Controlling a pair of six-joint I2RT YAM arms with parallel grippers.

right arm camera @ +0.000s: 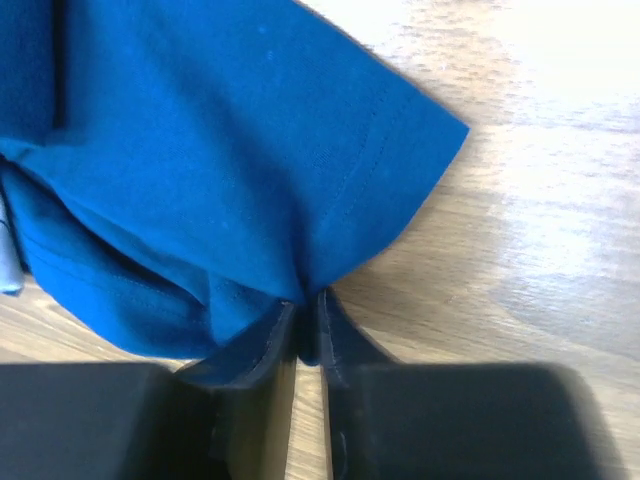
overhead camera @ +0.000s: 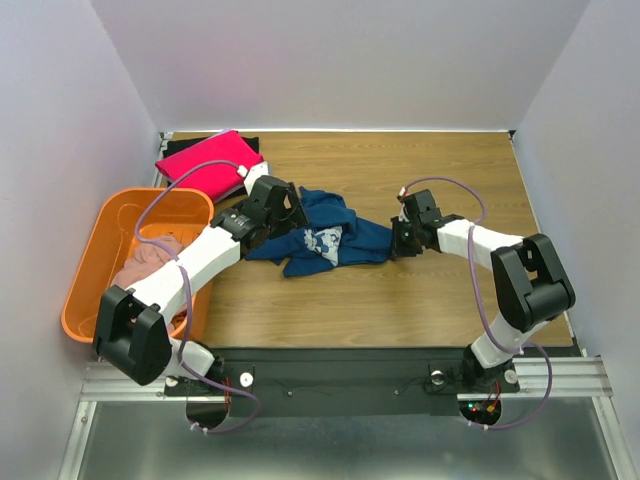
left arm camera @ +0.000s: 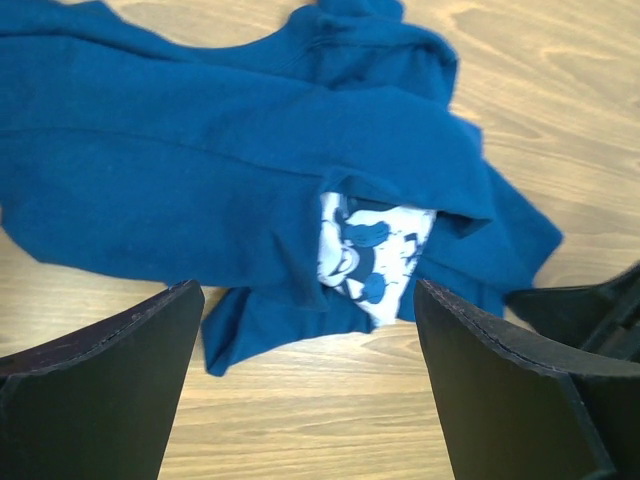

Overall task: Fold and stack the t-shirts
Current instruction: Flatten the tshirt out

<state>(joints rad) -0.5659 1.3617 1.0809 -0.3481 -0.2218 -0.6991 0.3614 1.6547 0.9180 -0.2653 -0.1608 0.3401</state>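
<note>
Four t-shirts are in sight, along with one orange basket [overhead camera: 82, 300]. The navy tee [overhead camera: 335, 232] lies crumpled at the middle of the bench [overhead camera: 420, 300], its white cartoon-mouse print [left arm camera: 372, 258] half tucked under a fold of blue cloth. The bright pink tee [overhead camera: 208, 162] sits folded flat at about 11 o'clock from the navy one, on top of the black tee [overhead camera: 256, 147], which shows only as a dark margin along its far and right edges. The pale dusty-pink tee [overhead camera: 150, 262] is bunched inside the basket at 9 o'clock, off the bench's left side. The left jaws stand wide apart over the navy tee's 10 o'clock corner and grip nothing; in the left wrist view the print and the cloth's rumpled near edge lie between the two dark fingers [left arm camera: 110, 380]. They do not touch the cloth. The right jaws, at the tee's 3 o'clock end, are pressed almost together and pinch a bit of the navy cloth [right arm camera: 220, 150] just beside a stitched hem, with bare wood to the right of them.
</note>
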